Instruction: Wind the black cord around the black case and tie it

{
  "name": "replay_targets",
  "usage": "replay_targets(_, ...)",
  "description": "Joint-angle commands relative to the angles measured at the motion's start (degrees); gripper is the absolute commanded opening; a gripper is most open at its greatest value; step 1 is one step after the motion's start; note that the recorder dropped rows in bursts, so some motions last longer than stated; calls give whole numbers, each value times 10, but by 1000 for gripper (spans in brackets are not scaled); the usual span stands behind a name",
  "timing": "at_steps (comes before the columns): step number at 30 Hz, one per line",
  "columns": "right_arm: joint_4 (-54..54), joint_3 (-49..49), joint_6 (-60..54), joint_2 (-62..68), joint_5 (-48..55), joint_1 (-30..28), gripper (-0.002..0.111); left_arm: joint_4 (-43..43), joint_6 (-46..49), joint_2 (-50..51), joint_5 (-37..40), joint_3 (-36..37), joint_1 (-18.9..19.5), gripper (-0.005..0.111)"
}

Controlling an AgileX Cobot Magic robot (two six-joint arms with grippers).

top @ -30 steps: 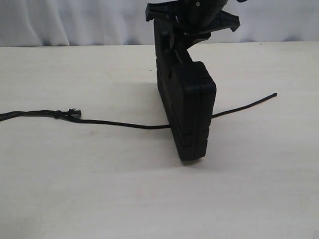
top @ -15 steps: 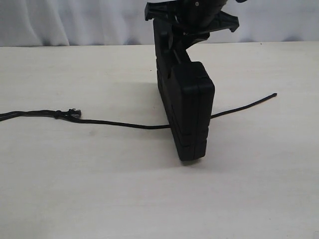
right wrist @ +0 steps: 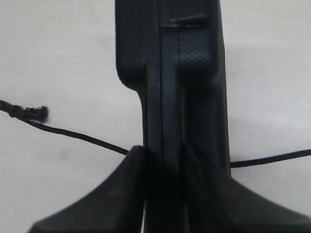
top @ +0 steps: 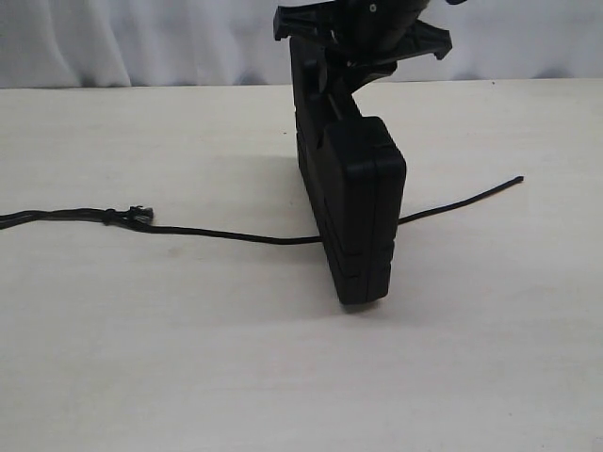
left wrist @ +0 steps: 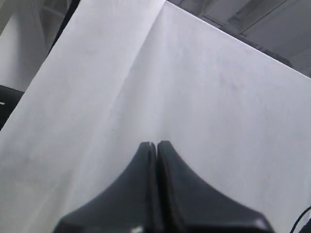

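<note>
The black case stands on its narrow edge in the middle of the table. My right gripper holds it from above, shut on its upper edge. In the right wrist view the fingers clamp both faces of the case at the gripper. The black cord lies across the table and passes beneath the case. Its knot with the frayed end lies to the left, and its other end reaches out to the right. My left gripper is shut on nothing high above the table, facing the white backdrop, and it does not show in the exterior view.
The pale table ends at a white backdrop behind the case. More cord trails off the left edge. A thin dark cable shows at one corner of the left wrist view.
The near end of the case has shifted very slightly to the left. The cord and my right gripper look the same, but my left gripper has risen and turned.
</note>
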Motion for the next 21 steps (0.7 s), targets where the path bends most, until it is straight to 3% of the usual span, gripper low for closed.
replay_targets(1, 1, 7, -5, 5, 1, 0, 4, 61, -41, 136, 93, -129, 0, 0)
replay_targets(5, 1, 7, -7, 5, -3, 0, 4, 71, -44, 268, 37, -171, 0, 0)
replay_targets(8, 1, 7, -7, 5, -3, 0, 4, 71, -44, 401, -137, -175, 0, 0)
replay_targets(10, 1, 7, -9, 5, -3, 0, 4, 71, -21, 480, -182, -183, 0, 0)
replay_targets(13, 1, 7, -15, 5, -3, 0, 4, 73, 68, 562, -85, -233, 0, 0)
replay_targets(17, 0, 7, -18, 5, -4, 0, 4, 73, 213, 678, 143, -346, 0, 0)
replay_targets(21, -2, 7, -20, 5, -7, 0, 4, 73, 233, 781, 351, -452, 0, 0)
